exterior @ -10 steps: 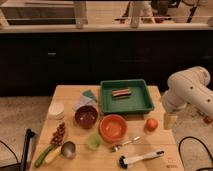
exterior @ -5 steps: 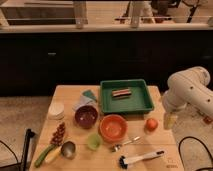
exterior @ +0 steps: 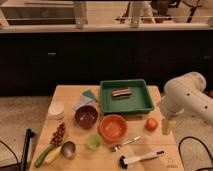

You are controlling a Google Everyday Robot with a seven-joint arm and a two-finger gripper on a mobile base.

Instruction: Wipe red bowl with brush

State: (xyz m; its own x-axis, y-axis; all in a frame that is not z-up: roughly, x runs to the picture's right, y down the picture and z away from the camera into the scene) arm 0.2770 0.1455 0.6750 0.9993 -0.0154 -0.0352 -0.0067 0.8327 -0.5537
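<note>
The red bowl (exterior: 113,127) is a shallow orange-red bowl standing near the middle front of the wooden table (exterior: 65,97). The brush (exterior: 141,158), with a white handle and black bristle head at its left end, lies on the table at the front right, below the bowl. My gripper (exterior: 167,126) hangs from the white arm (exterior: 187,95) at the table's right edge, to the right of the bowl and above the brush's handle end. It holds nothing that I can see.
A dark maroon bowl (exterior: 86,116) and a small green cup (exterior: 93,141) sit left of the red bowl. A metal fork (exterior: 125,145) lies above the brush. A green tray (exterior: 126,96) stands behind. An orange fruit (exterior: 151,124), a white cup (exterior: 56,110), a spoon (exterior: 68,149) and grapes (exterior: 58,134) are around.
</note>
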